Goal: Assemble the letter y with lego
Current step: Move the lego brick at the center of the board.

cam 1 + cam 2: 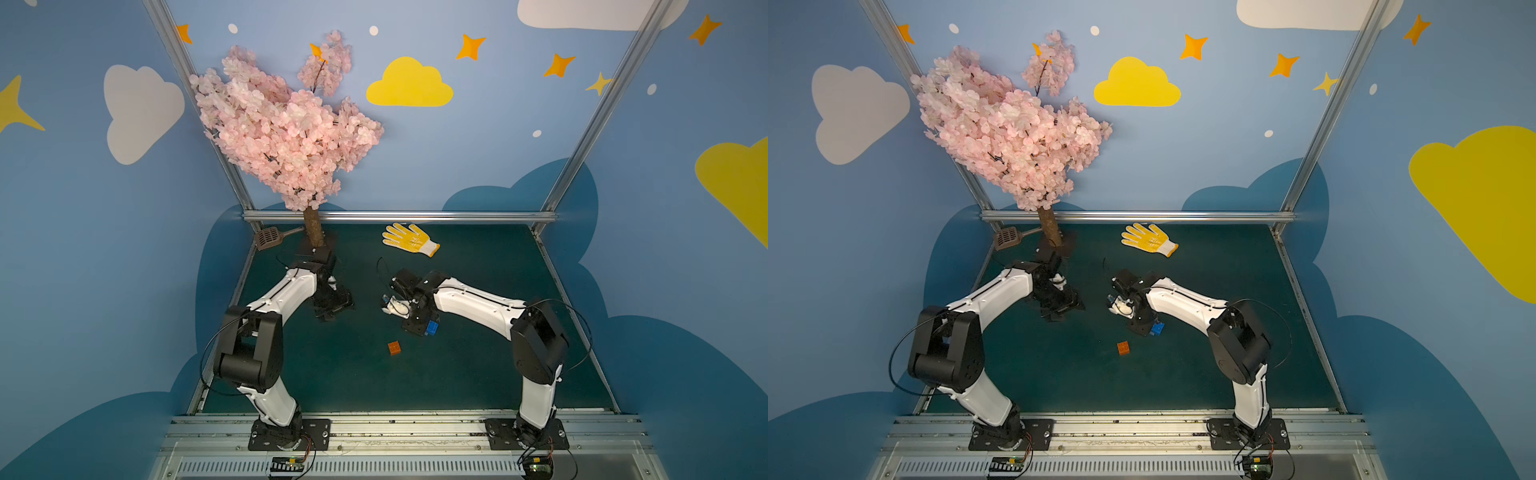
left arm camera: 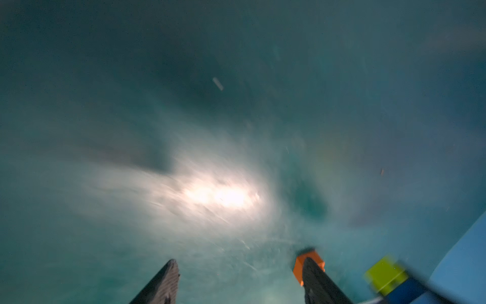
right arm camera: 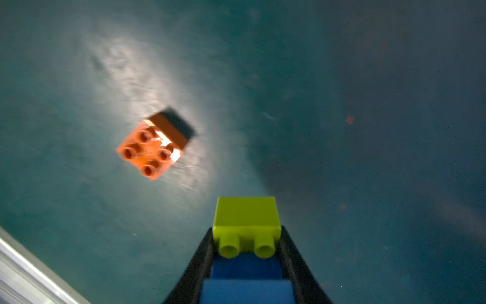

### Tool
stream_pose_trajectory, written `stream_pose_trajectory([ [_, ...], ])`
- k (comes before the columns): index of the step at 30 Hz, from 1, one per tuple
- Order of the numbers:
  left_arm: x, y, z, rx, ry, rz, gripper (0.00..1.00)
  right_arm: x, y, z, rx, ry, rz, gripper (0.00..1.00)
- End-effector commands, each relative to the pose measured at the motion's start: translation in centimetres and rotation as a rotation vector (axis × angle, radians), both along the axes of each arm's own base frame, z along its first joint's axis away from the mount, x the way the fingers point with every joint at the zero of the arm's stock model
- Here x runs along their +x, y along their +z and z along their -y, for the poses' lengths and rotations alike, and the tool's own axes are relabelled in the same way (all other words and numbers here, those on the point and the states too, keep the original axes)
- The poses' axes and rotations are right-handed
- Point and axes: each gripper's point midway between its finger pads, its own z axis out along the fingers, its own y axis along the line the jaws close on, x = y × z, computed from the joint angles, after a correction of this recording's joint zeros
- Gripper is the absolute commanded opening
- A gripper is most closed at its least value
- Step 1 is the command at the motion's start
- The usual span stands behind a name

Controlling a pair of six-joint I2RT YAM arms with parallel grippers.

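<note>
An orange lego brick lies studs-up on the green mat, alone between the arms; the right wrist view shows it ahead of the jaws. My right gripper is shut on a joined part of the letter y: a lime green brick on a dark blue one and a lighter blue one. Only its blue brick shows from above. My left gripper hangs open and empty, apart from the orange brick, which shows past one fingertip. The left wrist view is blurred.
A yellow glove lies at the back of the mat. A pink blossom tree stands at the back left, with a brown scoop beside its trunk. Metal rails and blue walls enclose the mat.
</note>
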Motion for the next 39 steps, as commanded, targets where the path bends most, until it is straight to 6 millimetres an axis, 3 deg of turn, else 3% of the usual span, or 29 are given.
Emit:
stream_pose_trajectory([
  [1, -2.5, -1.1, 4.7, -0.017, -0.096, -0.045, 0.73, 2.6, 3.3, 3.0, 0.079, -0.268, 0.047, 0.0],
  [4, -4.8, -2.3, 8.0, 0.021, -0.18, -0.079, 0.71, 3.6, 4.8, 6.0, 0.096, -0.401, 0.055, 0.0],
  [7, -6.0, -3.6, 9.7, 0.083, -0.212, -0.094, 0.7, 3.7, 5.7, 7.6, 0.123, -0.45, 0.057, 0.0],
  [13, -6.7, -5.4, 11.9, 0.121, -0.222, -0.117, 0.69, 2.9, 6.0, 8.1, 0.139, -0.448, 0.042, 0.0],
  [21, -6.1, -6.0, 12.6, 0.135, -0.226, -0.117, 0.68, 2.7, 5.9, 8.1, 0.144, -0.447, 0.044, 0.0],
  [26, -6.4, -6.7, 12.7, 0.167, -0.248, -0.135, 0.46, 2.8, 5.9, 8.2, 0.139, -0.452, 0.05, 0.0],
  [39, -6.8, -7.1, 13.1, 0.312, -0.461, -0.124, 0.37, 2.5, 5.2, 8.1, 0.128, -0.461, 0.041, 0.0],
])
